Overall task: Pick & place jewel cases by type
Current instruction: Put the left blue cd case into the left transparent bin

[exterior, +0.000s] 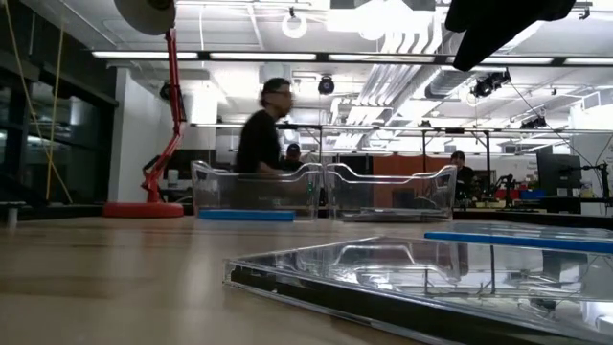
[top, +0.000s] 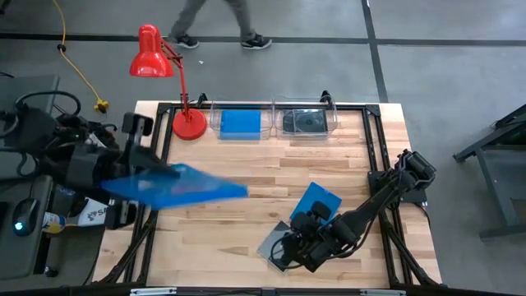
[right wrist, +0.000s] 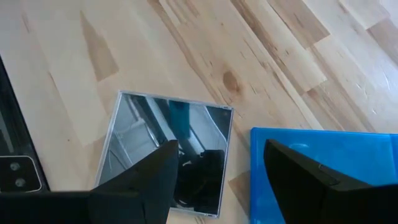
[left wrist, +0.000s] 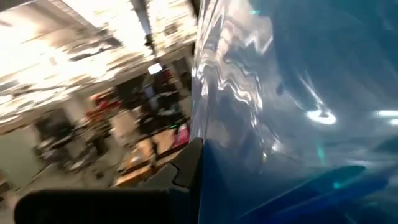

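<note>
Cases, two blue (top: 175, 186) (top: 240, 123) (top: 316, 200), two grey (top: 305, 122) (top: 275, 245), two bins (top: 215, 120) (top: 278, 111)

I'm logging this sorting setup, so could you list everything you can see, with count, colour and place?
Blue jewel cases: two; one in the left bin, one on the table.
Smoky jewel cases: two seen; one in the right bin, one on the table.
Clear bins: two, far edge.
Desk lamp: one, red, far-left corner.
People: three, beyond the table.
Left pincer: grips a raised blue plastic film.
Right pincer: open above the smoky case.
</note>
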Controlling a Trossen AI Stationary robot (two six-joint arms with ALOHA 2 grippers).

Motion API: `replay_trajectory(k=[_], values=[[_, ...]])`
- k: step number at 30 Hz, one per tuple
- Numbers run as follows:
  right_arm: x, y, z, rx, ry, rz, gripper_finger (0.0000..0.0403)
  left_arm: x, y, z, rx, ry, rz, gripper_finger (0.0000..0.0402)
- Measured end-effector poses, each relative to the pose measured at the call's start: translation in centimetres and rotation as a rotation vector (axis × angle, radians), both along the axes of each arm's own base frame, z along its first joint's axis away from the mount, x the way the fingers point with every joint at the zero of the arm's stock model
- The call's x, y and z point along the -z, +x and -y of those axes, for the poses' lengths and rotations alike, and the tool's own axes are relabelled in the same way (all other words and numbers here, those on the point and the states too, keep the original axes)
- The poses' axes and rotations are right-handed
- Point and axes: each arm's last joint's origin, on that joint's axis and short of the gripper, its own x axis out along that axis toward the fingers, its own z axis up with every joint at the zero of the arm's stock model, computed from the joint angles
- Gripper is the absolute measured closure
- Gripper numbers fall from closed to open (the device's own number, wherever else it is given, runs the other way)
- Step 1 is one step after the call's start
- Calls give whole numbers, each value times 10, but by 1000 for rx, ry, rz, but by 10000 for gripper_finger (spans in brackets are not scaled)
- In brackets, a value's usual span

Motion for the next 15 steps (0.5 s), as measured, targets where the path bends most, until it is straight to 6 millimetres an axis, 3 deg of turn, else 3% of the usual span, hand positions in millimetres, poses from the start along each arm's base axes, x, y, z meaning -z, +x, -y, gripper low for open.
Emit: replay_trajectory(k=[5, 11, 15], values=[[0, -1, -2, -6, 1, -1, 183, 3, 4, 11, 173, 88, 19, 334], [0, -4, -6, -18, -7, 5, 183, 9, 13, 35, 543, 194, 92, 334], [0, -7, -9, -25, -12, 10, 183, 13, 21, 49, 640, 228, 110, 334]])
